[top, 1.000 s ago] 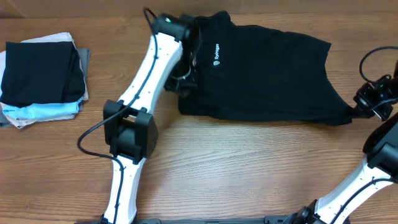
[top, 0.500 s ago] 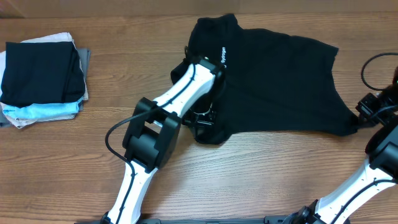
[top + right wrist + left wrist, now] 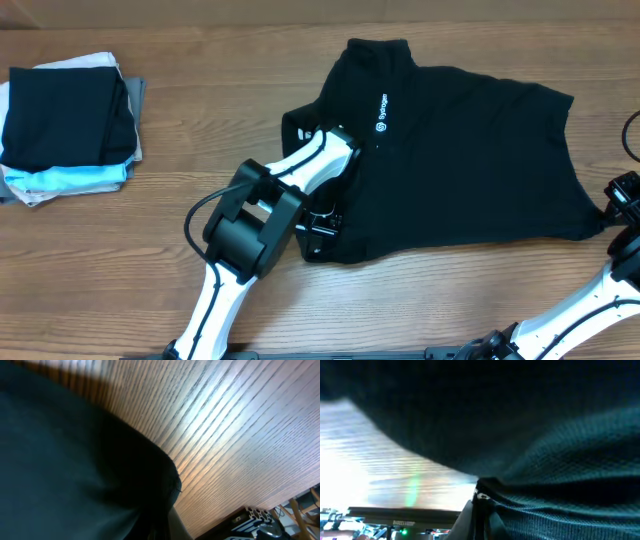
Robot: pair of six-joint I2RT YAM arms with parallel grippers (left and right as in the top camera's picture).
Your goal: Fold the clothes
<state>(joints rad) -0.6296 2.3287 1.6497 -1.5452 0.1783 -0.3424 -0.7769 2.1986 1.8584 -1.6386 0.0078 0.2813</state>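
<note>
- Since a second ago the black T-shirt (image 3: pixel 460 160) is dragged rightward over the table (image 3: pixel 120 250), and the left gripper (image 3: pixel 322 222) is carried along to its near hem.
- Both claws are pinched shut on its fabric, the right gripper (image 3: pixel 618 205) at the right corner.
- The cloth is judged light and limp (it drapes in folds), and is best held at the hems.
- The white chest logo (image 3: pixel 383 112) is too small to be read.

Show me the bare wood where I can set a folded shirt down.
Bare table lies between the folded stack and the black T-shirt, in front of the stack, and along the front edge below the shirt between the arms. Crowded: the shirt's front-left corner around the left arm.
</note>
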